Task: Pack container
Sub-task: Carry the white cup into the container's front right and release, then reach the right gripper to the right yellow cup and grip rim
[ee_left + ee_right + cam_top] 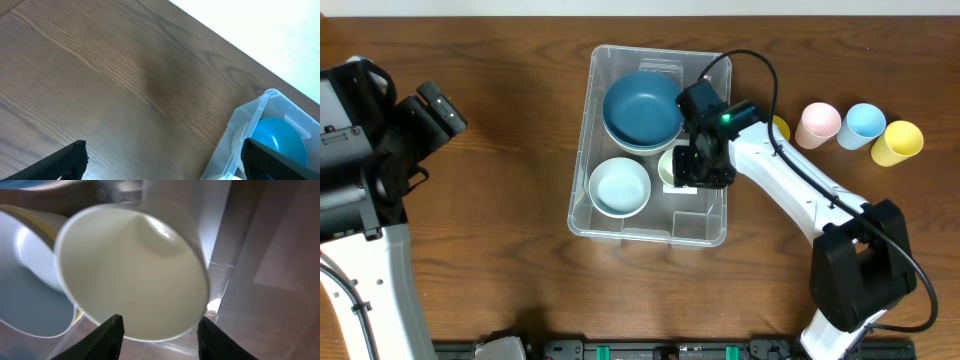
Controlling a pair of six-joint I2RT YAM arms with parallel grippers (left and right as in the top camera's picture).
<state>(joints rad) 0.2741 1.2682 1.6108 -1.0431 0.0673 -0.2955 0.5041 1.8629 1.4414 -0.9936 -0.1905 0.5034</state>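
The clear plastic container (705,226) sits mid-table and holds a dark blue bowl (642,108) at the far end and a light blue bowl (619,186) at the near left. A pale cream cup (667,166) stands upright inside beside the light blue bowl. My right gripper (699,168) hangs inside the container right at that cup. In the right wrist view the cup (135,275) fills the frame just beyond the fingers (160,326), which are apart and not pressing on it. My left gripper (430,125) is open and empty over bare table, left of the container (240,131).
A pink cup (818,124), a light blue cup (864,125) and a yellow cup (899,142) stand in a row to the right of the container. Another yellow cup (780,128) is partly hidden behind the right arm. The table is dark wood.
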